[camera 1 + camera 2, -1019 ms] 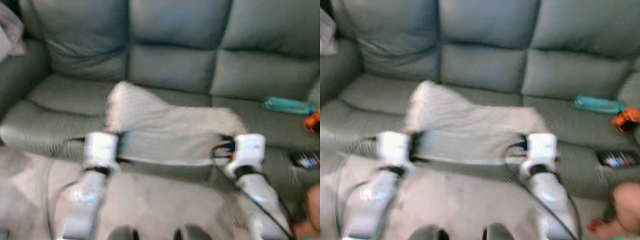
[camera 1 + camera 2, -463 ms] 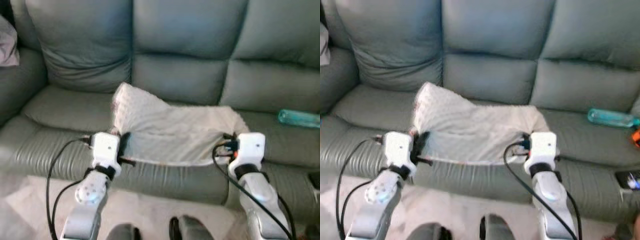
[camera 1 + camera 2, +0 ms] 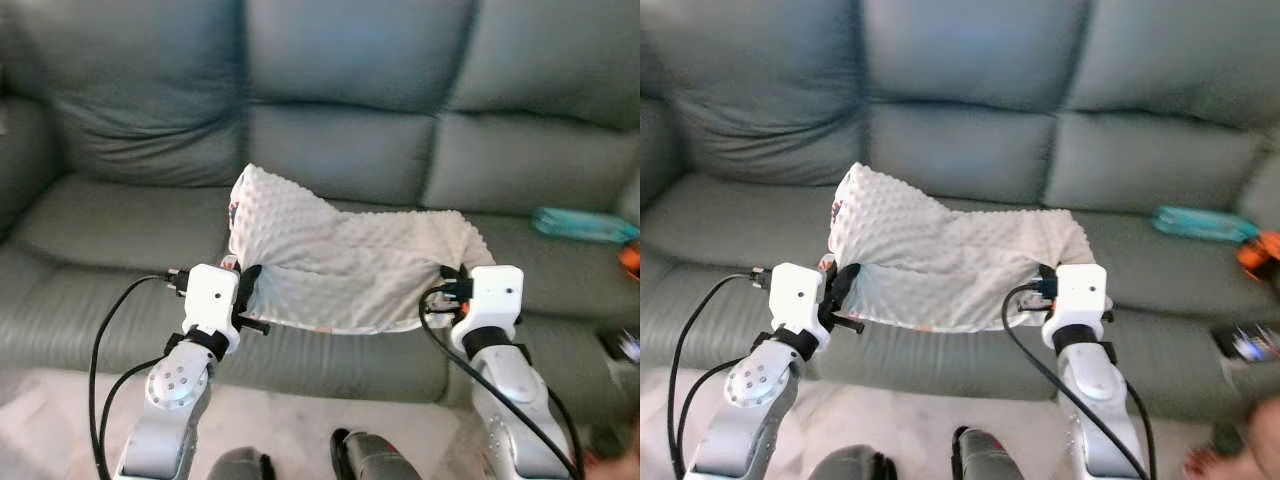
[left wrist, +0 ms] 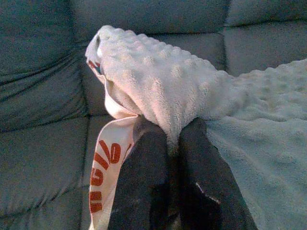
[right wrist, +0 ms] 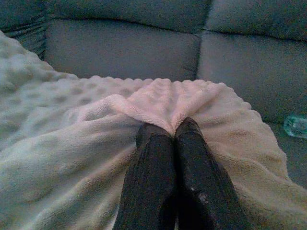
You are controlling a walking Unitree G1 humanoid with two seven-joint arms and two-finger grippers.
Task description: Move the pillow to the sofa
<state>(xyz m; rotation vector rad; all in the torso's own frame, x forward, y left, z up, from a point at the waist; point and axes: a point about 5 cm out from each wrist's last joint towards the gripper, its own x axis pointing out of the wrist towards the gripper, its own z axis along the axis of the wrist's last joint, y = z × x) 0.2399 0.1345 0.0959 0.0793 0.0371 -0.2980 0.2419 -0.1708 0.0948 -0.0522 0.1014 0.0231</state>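
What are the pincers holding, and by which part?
Both hold the pillow: left pincer pinches its left end, right pincer its right end.

Setting: home living room. Evidence: grey-green leather sofa [image 3: 340,150] with three padded back cushions spanning the upper frame; pale tiled floor [image 3: 290,425] along the bottom edge; teal bottle [image 3: 585,224] and orange object [image 3: 1260,254] lying on the right-hand seat.
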